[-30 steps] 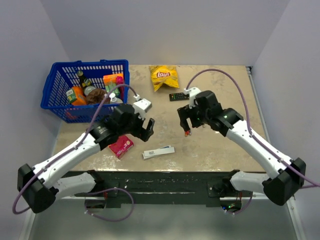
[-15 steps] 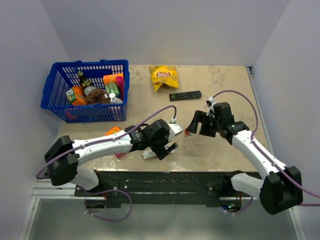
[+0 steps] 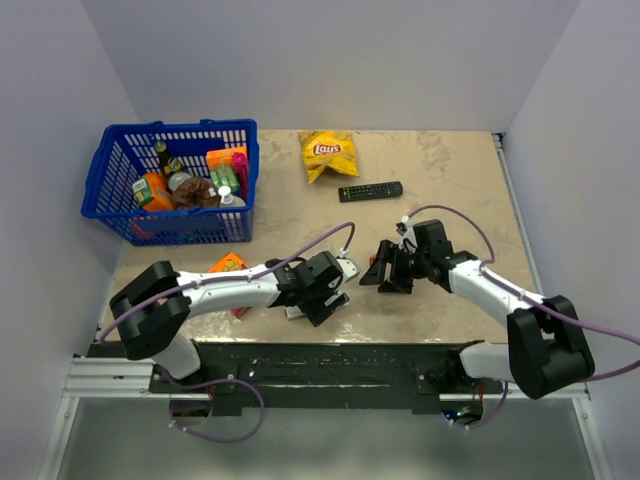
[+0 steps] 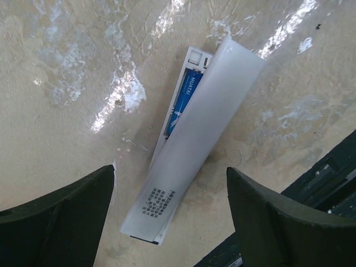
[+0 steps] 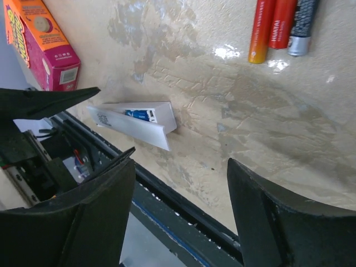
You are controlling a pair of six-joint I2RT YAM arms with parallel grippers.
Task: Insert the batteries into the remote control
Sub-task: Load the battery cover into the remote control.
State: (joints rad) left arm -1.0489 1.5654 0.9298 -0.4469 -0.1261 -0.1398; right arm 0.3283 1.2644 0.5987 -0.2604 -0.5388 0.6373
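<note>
The white remote point(image 4: 189, 72) lies near the table's front edge with its compartment open and a blue battery point(image 4: 182, 103) inside. The white back strip point(image 4: 203, 133) lies askew over it. My left gripper point(image 4: 169, 172) is open and hovers right above the remote's printed end, one finger on each side; in the top view the left gripper point(image 3: 328, 297) covers most of the remote point(image 3: 294, 312). My right gripper point(image 5: 181, 161) is open and empty, low over the table. Two red/orange batteries point(image 5: 270, 25) and a dark grey cylinder point(image 5: 303, 22) lie beyond it. The remote point(image 5: 139, 123) lies ahead to its left.
A blue basket point(image 3: 105, 175) of groceries stands at the back left. A yellow chip bag point(image 3: 328, 152) and a black remote point(image 3: 370, 190) lie at the back middle. A pink and orange box point(image 5: 41, 47) lies left of the white remote. The black table edge point(image 5: 183, 206) runs close by.
Both arms have come down from a raised pose. The left gripper moved to the front edge over the white remote. The right gripper moved down and toward the front edge, low over the table by the batteries.
</note>
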